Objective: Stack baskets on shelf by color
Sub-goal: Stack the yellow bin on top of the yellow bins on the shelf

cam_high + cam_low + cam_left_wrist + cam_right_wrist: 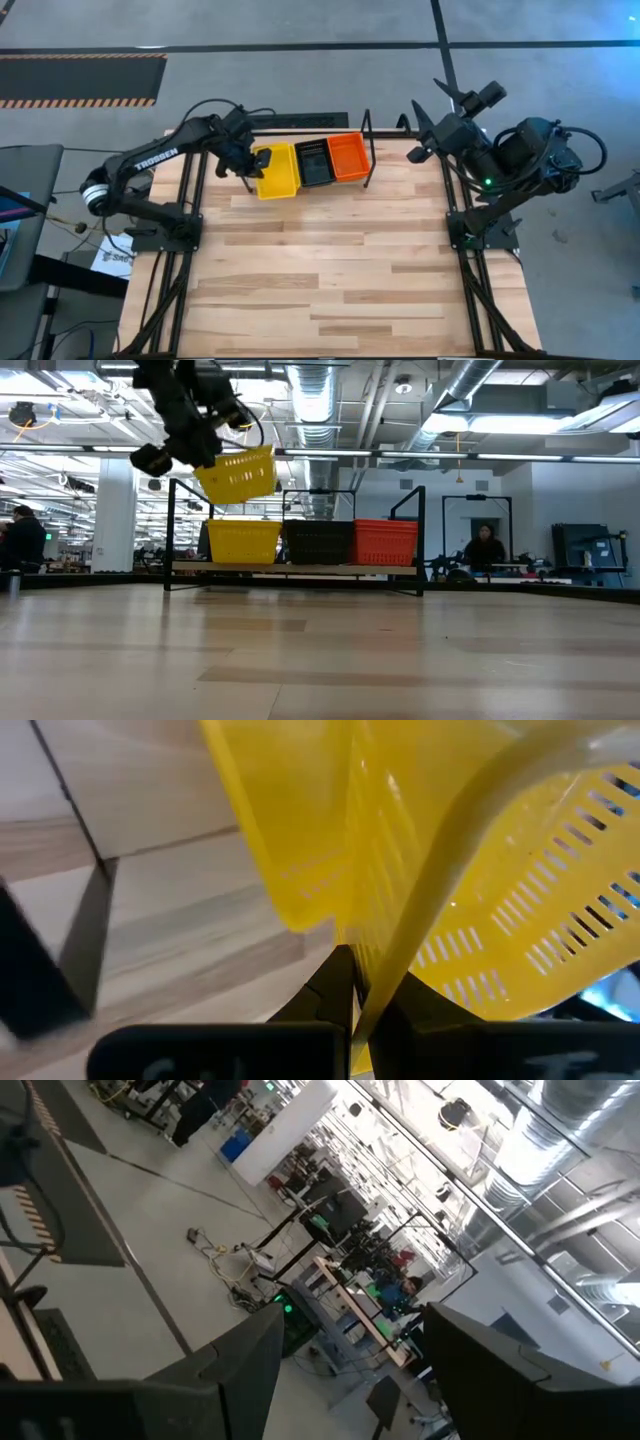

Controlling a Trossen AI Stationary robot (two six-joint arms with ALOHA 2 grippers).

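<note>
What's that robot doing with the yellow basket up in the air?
The left pincer is pinching the rim of a yellow basket, holding it tilted in the air above the yellow basket on the shelf. A black basket and an orange basket sit beside that one on the shelf. The right pincer waits open, off to the side of the table.
</note>
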